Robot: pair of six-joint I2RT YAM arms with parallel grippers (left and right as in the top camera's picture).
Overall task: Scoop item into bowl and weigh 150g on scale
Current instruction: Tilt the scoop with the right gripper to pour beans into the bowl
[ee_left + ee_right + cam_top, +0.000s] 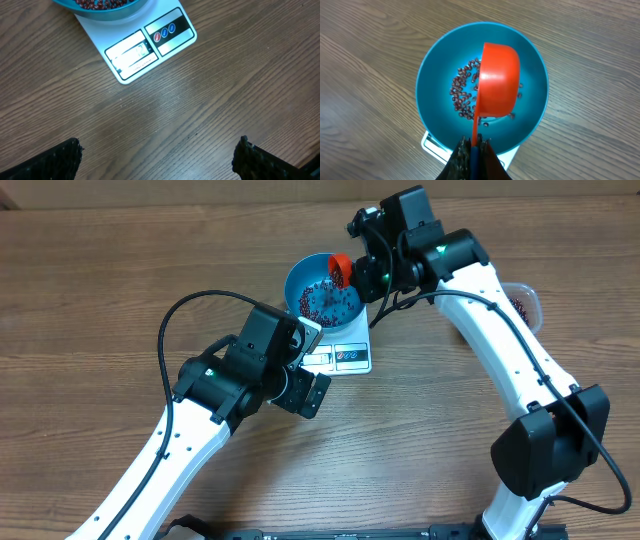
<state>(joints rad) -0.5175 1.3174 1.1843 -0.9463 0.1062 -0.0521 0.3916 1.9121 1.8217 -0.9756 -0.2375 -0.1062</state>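
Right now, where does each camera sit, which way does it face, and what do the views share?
Overhead: above the table, facing down; left arm, right arm, bowl on scale.
Left wrist: on left arm, facing down at the scale's display; open left gripper at bottom corners.
Right wrist: on right arm, facing down into the bowl; right gripper shut on the scoop.
Shared: all show bowl and scale.

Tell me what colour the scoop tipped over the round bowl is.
Bright orange-red; the plastic scoop shows best in the right wrist view.

Wooden table (100,260) carries the white scale (350,359) and a clear tub (530,300)
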